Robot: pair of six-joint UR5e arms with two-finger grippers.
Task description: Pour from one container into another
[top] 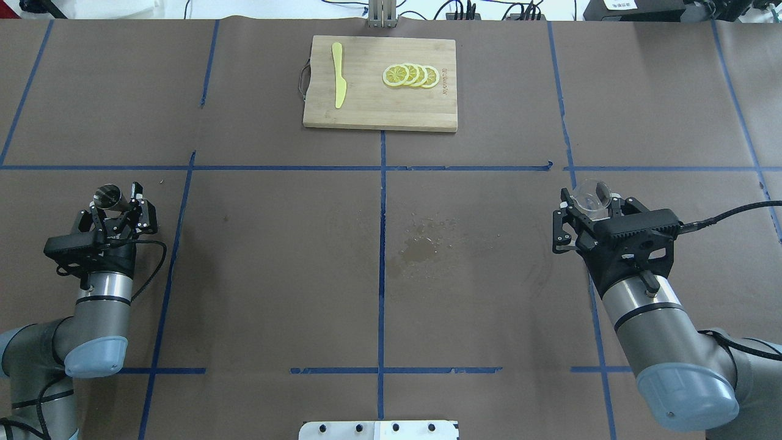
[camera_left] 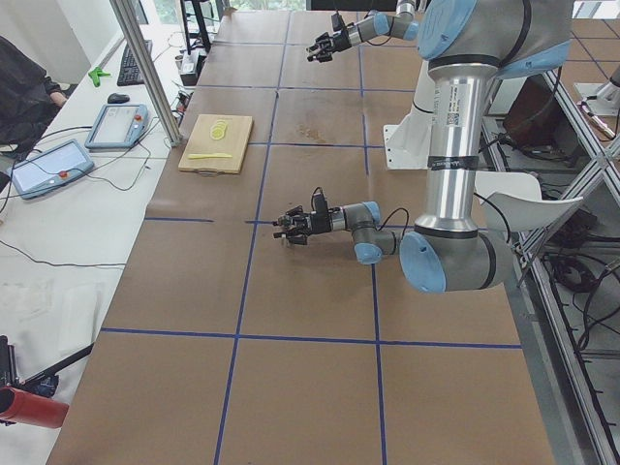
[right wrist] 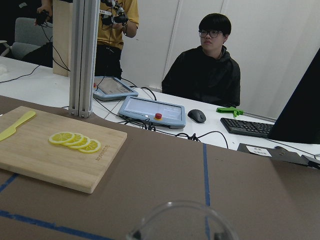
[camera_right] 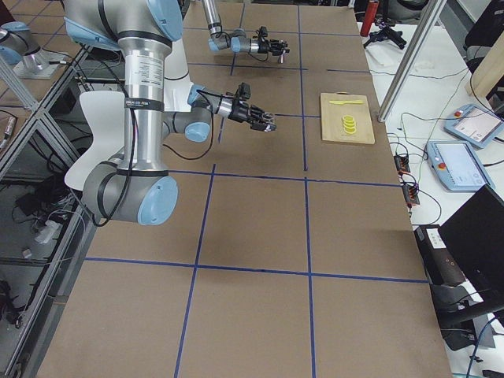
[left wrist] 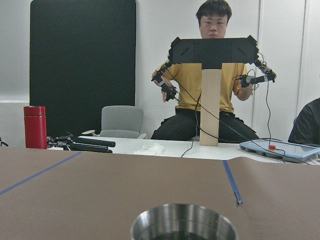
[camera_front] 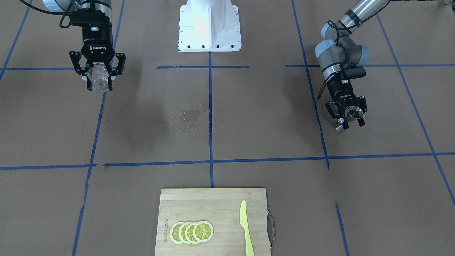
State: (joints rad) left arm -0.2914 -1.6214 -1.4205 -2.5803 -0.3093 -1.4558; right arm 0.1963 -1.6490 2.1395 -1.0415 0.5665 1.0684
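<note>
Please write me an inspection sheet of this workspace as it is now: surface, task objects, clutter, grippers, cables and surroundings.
Surface: brown table with blue tape lines; a wet stain near the centre.
Job's things: metal cup and clear cup, the clear one held in a gripper, far apart.
Clutter: cutting board at the far edge, with lemon slices and a yellow knife on it.
Grippers: left gripper opening around the metal cup; right gripper shut on the clear cup.
Cables: a black cable runs off the right wrist; a looped cable at the left wrist.
Surroundings: people and control tablets at a white bench beyond the table.
</note>
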